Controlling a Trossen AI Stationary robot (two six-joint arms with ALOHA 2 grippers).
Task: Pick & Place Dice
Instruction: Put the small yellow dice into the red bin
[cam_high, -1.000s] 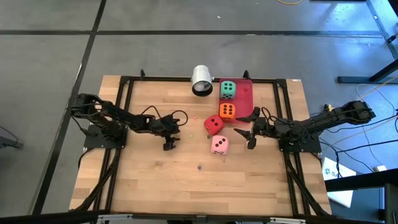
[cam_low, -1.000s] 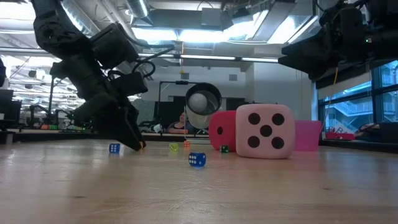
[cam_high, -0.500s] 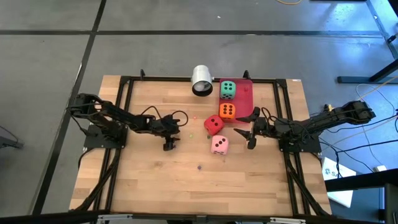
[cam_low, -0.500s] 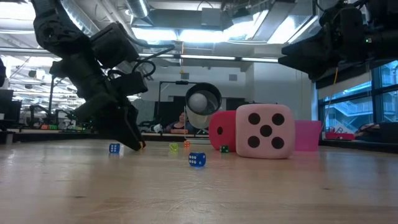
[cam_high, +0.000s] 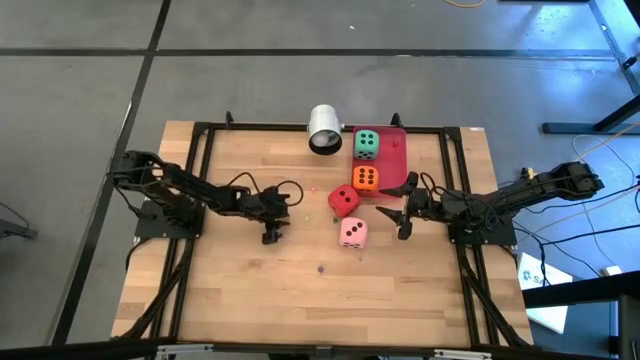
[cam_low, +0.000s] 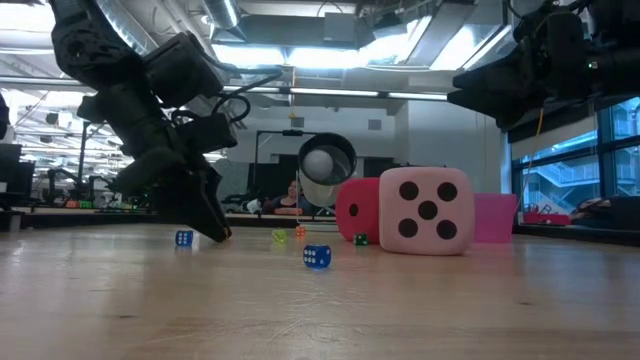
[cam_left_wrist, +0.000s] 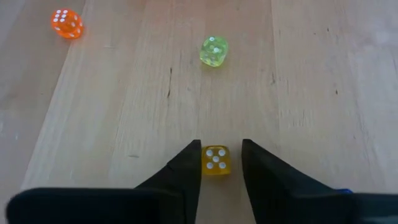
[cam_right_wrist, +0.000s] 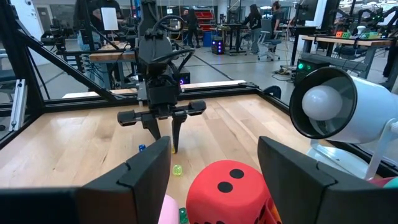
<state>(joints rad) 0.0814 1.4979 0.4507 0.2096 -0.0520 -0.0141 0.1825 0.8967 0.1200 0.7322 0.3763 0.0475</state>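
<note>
While my left jaws sit low over the bare middle of the surface (cam_high: 240, 300), toward its left edge, the step in hand looks like a pick: they bracket a small yellow die (cam_left_wrist: 216, 160). One side seems to touch it and a sliver of wood shows at the other, so I judge the grip not yet made. The next move calls for squeezing until both sides bear evenly, then lifting straight up so this hard little cube does not pop out sideways. My right jaws wait spread and empty near the right edge, just beside the big cubes.

That surface is pale planked wood with a fine grain, framed by black rails. A flat red tray (cam_high: 395, 160) lies at the far edge, right of centre. Beside it a smooth white lamp stands, its mouth toward the middle.

Four soft-looking cubes with rounded corners and dark pips are the dice of the task:
- the green die (cam_high: 367, 144) on the tray
- the orange die (cam_high: 365, 179) at the tray's near rim
- the red die (cam_high: 344, 201) just beside it on the wood
- the pink die (cam_high: 352, 232) nearest the middle

Smallest are the glossy, see-through little dice: a lime one (cam_left_wrist: 214, 51), an orange one (cam_left_wrist: 66, 23), a green one and two blue ones (cam_low: 316, 257), all lying loose and apart.
</note>
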